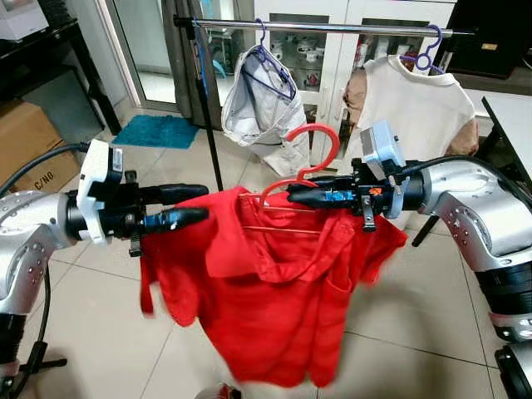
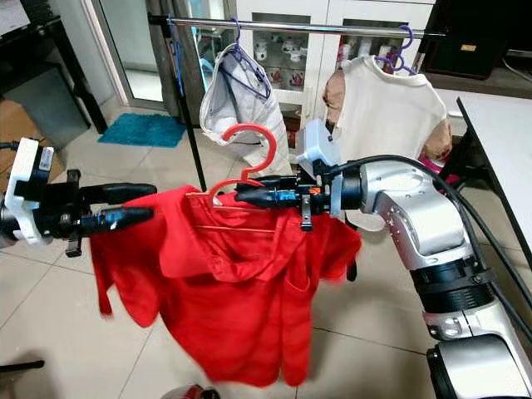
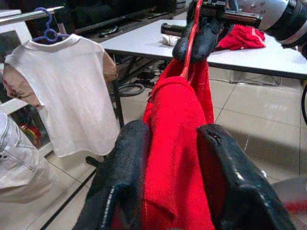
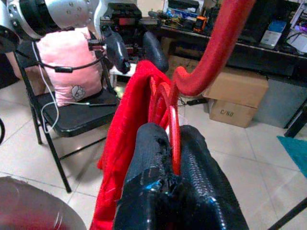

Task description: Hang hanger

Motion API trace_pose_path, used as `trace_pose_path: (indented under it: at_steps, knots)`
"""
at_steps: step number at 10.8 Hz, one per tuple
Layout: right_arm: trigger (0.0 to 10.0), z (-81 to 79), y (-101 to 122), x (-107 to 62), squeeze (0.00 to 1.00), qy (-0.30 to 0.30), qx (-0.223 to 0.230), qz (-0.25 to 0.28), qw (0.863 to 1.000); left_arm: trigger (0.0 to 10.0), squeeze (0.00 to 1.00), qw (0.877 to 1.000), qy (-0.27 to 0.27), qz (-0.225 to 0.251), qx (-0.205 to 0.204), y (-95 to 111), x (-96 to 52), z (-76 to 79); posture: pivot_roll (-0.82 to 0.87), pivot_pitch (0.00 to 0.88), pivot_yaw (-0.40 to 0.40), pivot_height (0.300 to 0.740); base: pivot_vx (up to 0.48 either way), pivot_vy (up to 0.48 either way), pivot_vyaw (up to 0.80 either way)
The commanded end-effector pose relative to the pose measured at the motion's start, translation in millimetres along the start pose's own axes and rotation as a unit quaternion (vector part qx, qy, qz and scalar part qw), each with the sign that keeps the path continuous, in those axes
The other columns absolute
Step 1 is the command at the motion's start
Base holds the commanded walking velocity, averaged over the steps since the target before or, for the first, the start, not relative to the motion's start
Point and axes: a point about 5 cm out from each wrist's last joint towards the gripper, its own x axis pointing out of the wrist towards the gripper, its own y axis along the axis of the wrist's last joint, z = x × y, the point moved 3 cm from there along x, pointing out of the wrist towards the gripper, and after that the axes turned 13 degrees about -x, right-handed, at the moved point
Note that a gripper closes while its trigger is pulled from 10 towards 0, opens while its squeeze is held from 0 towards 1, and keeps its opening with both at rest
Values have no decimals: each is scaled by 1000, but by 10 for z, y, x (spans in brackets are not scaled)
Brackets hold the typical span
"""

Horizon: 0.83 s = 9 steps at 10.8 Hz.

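Rail (image 1: 332,27) is our landmark: a steel bar that runs across the room, above and beyond our two arms. We hold the red shirt (image 1: 274,291) on its red hanger (image 1: 312,158) below and in front of the rail, not yet touching it.

Our right gripper (image 1: 295,195) is clenched on the hanger just under the hook, so the hook stands up and free, ready to go over the rail. In the right wrist view the thin red wire sits pinched between the two black fingers (image 4: 196,182). Our left gripper (image 1: 195,208) is at the shoulder of the shirt; in the left wrist view the red cloth lies between its fingers (image 3: 129,167), which stand open around it. It does not hold the shirt now.

Now the count. On the rail hang two things: one white-grey garment (image 1: 253,100) on a purple hanger, and one cream shirt (image 1: 420,108) on another purple hanger. Between these two the rail is bare, and this gap seems the place for our hook. One red hanger and one red shirt hang from our right gripper. Below the rail, far on the floor, lies one blue mat (image 1: 158,130).
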Motion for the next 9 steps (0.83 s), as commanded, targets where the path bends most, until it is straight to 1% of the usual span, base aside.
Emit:
trace_pose_path:
  at_steps: [1,2,3,4,5,6,7,8,9]
  knots:
    - [0,8,13,-17,0,-1,-5,-4,1000,10000,1000,1000,2,-16,23,34,-44,22,-88,0,62,740,0,0,0]
    - [0,5,5,-14,0,-3,-3,-3,1000,10000,1000,999,12,-11,28,52,-57,-3,-88,0,62,740,0,0,0]
    - [0,8,-60,-18,0,-22,5,-15,1000,10000,1000,995,82,31,39,178,-95,-169,-86,0,56,740,0,0,0]
    - [0,32,-126,-31,0,-53,15,-24,998,10000,1000,991,120,42,41,216,-121,-244,-84,0,53,740,0,0,0]
    - [0,65,-263,-49,0,-117,33,-40,992,10000,1000,982,172,75,34,281,-174,-318,-86,0,52,740,0,0,0]
    - [0,26,-424,-46,0,-171,57,-65,981,10000,1000,966,242,89,31,236,-229,-396,-83,0,48,740,0,0,0]
    - [0,-21,-517,-33,0,-194,70,-82,975,10000,608,958,275,76,27,155,-228,-424,-70,0,38,740,0,0,0]
    - [0,-36,-660,-34,0,-270,106,-107,951,10000,0,948,307,81,8,35,-188,-400,-51,0,17,740,0,0,0]
    - [0,-28,-763,-51,0,-336,131,-126,924,10000,0,929,361,85,-5,-105,-186,-352,-43,0,12,740,0,0,0]
